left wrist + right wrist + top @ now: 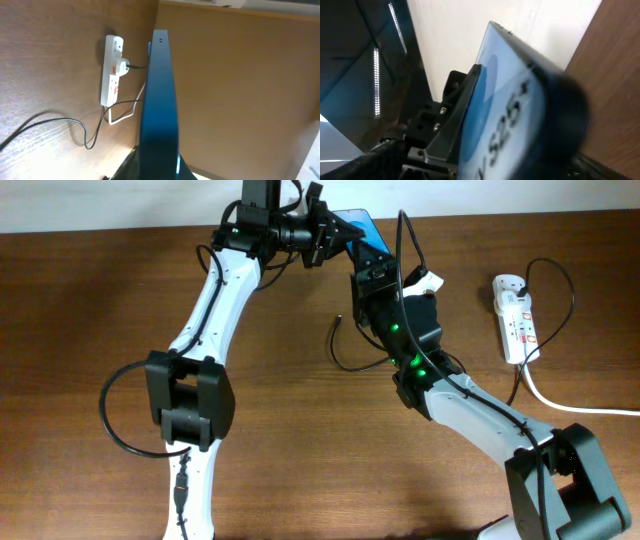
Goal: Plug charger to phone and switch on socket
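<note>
A: Where's the phone [360,228]?
B: Lifted, well apart from the socket [515,320], clamped in the left gripper [340,238].
A: And the right gripper [378,270]?
B: It's at the phone, but I can't tell its grip. The charger [330,348] is plugged into the socket.

A brown wood-grain table top [300,470] fills almost the whole overhead view, and a pale off-white surface [110,202] runs as a narrow strip beyond the table's far edge. In the right wrist view a cream wall [470,20] rises beside the table's brown edge; farther from the table, at upper left, a dark area carries two thin lines of white lights [376,82]. In the left wrist view a smooth, plain tan panel [240,90] lies beside the table's grained surface.
</note>
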